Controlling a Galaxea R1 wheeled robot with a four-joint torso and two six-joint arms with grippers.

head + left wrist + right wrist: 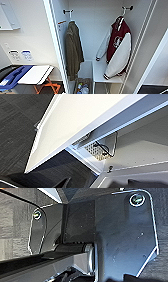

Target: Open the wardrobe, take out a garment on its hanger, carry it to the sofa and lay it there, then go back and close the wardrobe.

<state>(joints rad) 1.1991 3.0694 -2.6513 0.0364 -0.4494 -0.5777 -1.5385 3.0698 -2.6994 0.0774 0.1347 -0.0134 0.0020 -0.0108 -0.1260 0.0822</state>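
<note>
The wardrobe [92, 25] stands open straight ahead in the head view, its white doors swung out to both sides. Inside on the right, the garment [117, 47], a maroon jacket with white sleeves and a white chest emblem, hangs from its thin white hanger [123, 11] on a dark peg. Its lower sleeve rests on a white shelf [100, 71]. In the left wrist view a white wardrobe door [82, 124] runs close by, seen from low down. The right wrist view shows my own dark plate over grey carpet. The sofa is hidden from these views.
An olive-brown coat [73, 50] hangs at the left inside the wardrobe. Below it sits a basket [82, 87] holding bottles, also seen as a wire basket [100, 150]. A small table [35, 73] with orange legs stands left of the wardrobe. The floor is dark carpet [15, 131].
</note>
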